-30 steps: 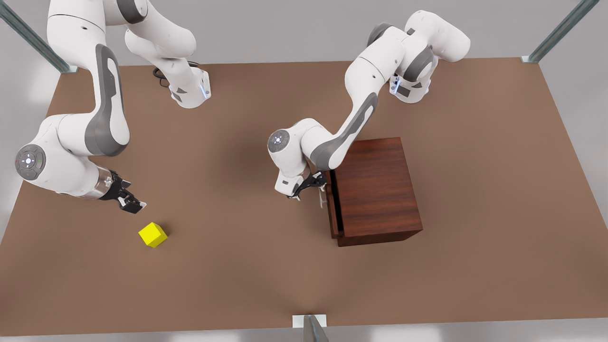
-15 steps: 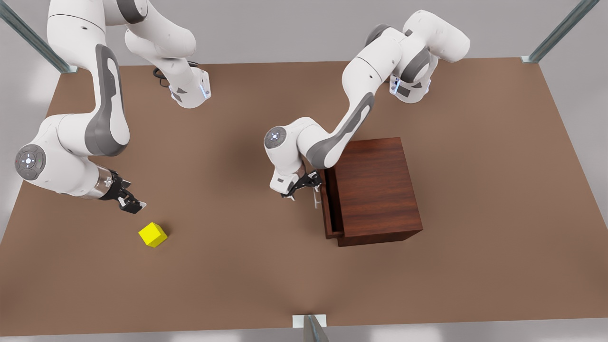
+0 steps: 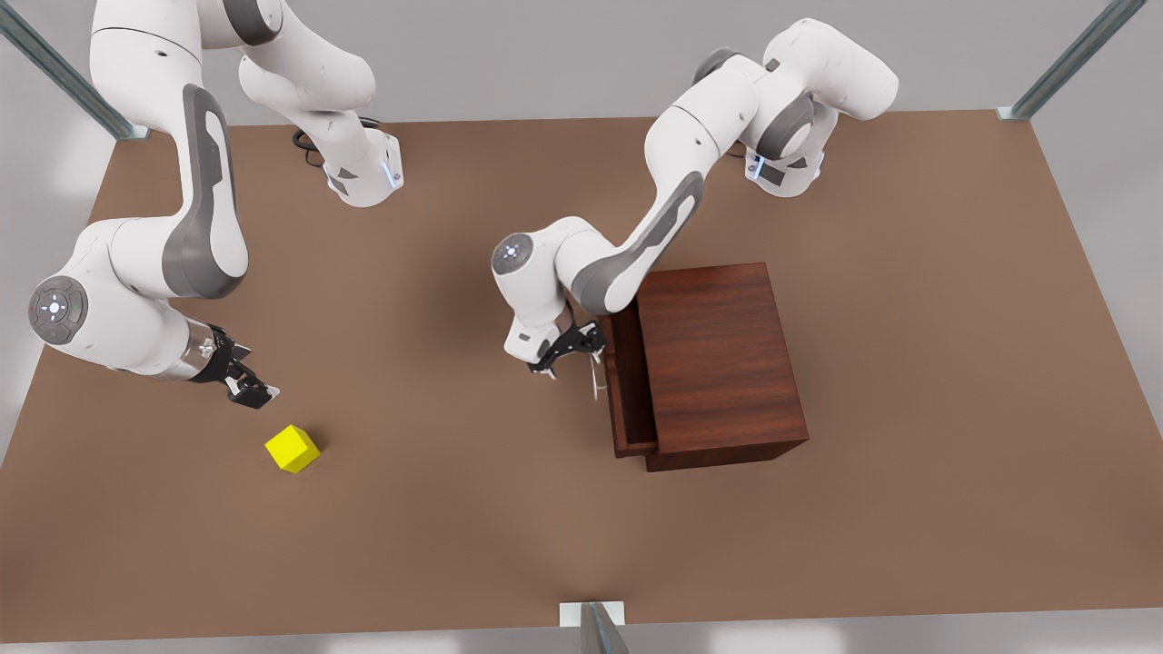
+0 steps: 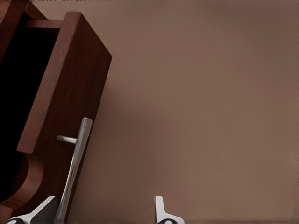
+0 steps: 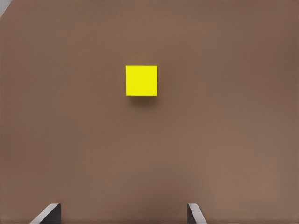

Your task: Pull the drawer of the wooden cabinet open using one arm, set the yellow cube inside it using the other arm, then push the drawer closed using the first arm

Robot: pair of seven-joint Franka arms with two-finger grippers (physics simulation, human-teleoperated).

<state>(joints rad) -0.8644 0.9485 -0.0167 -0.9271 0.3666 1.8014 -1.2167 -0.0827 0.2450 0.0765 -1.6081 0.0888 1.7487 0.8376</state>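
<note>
**Drawer partly out, cube on the bench**

The left hand [image 3: 571,356] is at the slim silver handle [image 3: 597,380] of the drawer [image 3: 627,391], which juts part-way out of the wooden cabinet [image 3: 722,359] toward the front view's left. In the left wrist view the handle [image 4: 74,163] lies against one fingertip [image 4: 44,210] while the other fingertip [image 4: 160,212] stands well apart from it, so the hand looks hooked on the bar rather than clamped; the contact is hard to judge from this angle. The drawer's front panel [image 4: 65,116] stands clear of the dark cabinet opening.

The right hand [image 3: 250,392] hangs low at the front view's left, near the yellow cube [image 3: 292,449] but not touching it. Its fingertips [image 5: 49,212] are spread wide, with nothing between them. The yellow cube [image 5: 141,80] sits flat on the brown bench [image 3: 436,509], well apart from the cabinet.
</note>
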